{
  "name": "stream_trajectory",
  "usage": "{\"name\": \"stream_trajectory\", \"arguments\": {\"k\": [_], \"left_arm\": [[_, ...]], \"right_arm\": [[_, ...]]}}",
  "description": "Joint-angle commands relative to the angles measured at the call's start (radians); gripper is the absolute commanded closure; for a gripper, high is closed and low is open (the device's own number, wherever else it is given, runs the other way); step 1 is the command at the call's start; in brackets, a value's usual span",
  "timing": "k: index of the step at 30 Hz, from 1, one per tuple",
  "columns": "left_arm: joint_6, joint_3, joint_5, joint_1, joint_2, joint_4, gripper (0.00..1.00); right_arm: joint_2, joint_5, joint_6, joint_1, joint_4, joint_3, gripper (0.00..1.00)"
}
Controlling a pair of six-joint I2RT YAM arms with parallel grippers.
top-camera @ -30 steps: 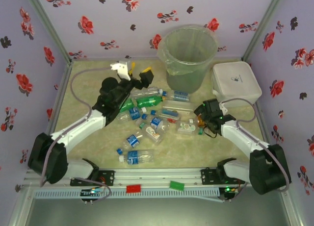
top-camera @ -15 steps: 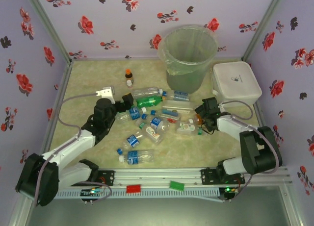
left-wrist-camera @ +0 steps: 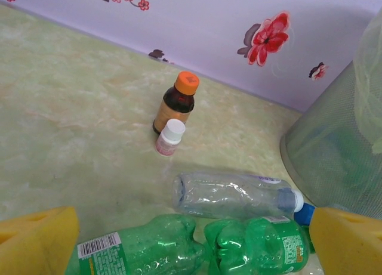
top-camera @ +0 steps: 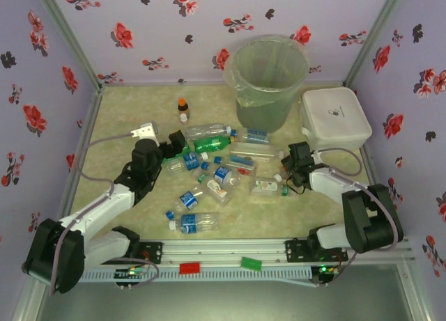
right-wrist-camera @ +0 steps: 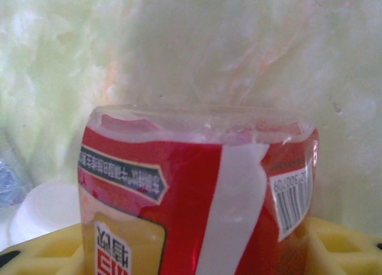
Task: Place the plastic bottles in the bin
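From above, the bottles (top-camera: 216,175) are seen scattered on the table (top-camera: 132,108) near the bin (top-camera: 263,115), outside it. In the left wrist view, the left claw (left-wrist-camera: 191,242) is spread wide around two green bottles (left-wrist-camera: 256,251). In the right wrist view, a red-labelled bottle (right-wrist-camera: 197,185) is pinched by the right claw (right-wrist-camera: 191,251).

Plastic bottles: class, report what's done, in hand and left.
Done: unclear; the contents of the round translucent grey-green bin cannot be made out. In hand: a clear red-labelled bottle between the fingers of the right hand. Left: many clear and green bottles on the table.
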State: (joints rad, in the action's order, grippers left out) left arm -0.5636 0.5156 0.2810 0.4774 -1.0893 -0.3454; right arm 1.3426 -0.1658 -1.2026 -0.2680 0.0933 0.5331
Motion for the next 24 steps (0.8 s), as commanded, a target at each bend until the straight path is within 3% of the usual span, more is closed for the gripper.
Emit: {"name": "stream_trajectory", "arguments": {"k": [1,14,19,24], "left_arm": [[-0.03,0.0,0.023,-0.011,-0.011,0.01,0.0],[-0.11,0.017,0.017,-0.062,-0.057,0.104,0.0],[-0.142,0.07,0.016,-0.076,-0.101,0.213,0.0],[-0.158,0.139,0.022,-0.078,-0.155,0.332,0.0]], "right_arm": [[-0.071,-0.055,0.043,0.008,-0.074,-0.009,0.45],[-0.293,-0.09,0.441,0.017,0.117,0.241,0.55],[-0.262,-0.06,0.577,0.016,0.184,0.464,0.55],[-0.17,-0.025,0.635,0.018,0.118,0.664,0.55]]}}
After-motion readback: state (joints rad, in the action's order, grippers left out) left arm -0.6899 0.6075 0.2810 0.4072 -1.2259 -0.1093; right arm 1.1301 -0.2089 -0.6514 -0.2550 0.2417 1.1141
